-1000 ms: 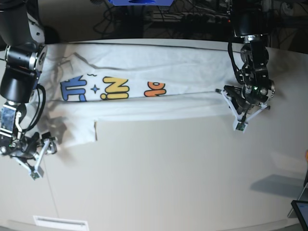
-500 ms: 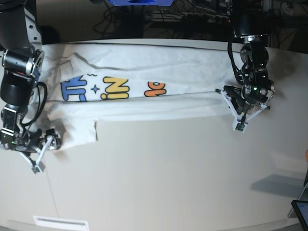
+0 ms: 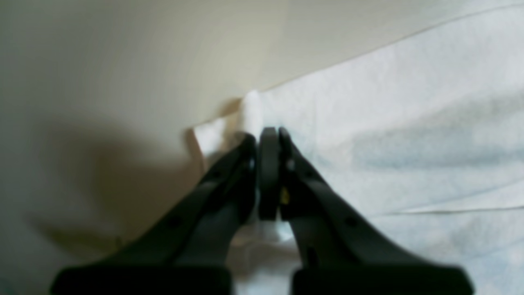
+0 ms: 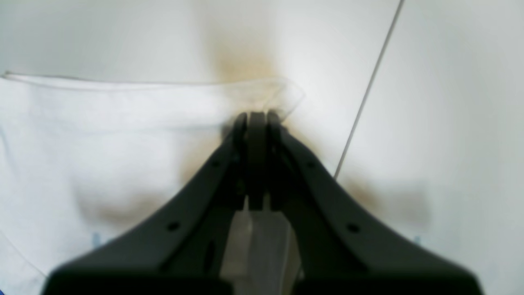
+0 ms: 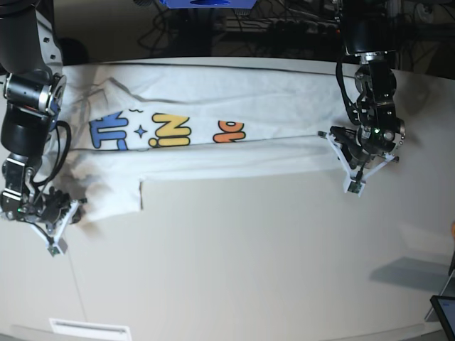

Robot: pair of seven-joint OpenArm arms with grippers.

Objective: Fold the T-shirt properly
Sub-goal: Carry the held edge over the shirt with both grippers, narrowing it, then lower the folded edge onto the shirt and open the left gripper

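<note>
base view: the t-shirt [image 5: 206, 142] lay spread in a long band across the far half of the surface [image 5: 249, 263], printed letters facing up, its long axis running side to side.
left jaws: the left gripper [image 3: 268, 139] sat at the shirt's end on the base view's right; the wrist view showed the jaws pressed together with white cloth bunched at the tips, so it looked to be pinching the near hem corner.
right jaws: the right gripper [image 4: 256, 121] was at the shirt's opposite end, closed at the edge of a thin hem corner; a grip on the cloth seemed likely, though blur left it unsure.
key relation: the bulk of the shirt lay beyond both jaws, toward the far edge of the surface; one arm stood at each end of the shirt, the one on the base view's left nearer than the other.
next move, as judged: a fold along the long axis would need both ends carried evenly.
surface: pale, smooth, bare nearer than the shirt.
room: dark cables and equipment behind the shirt.
</note>
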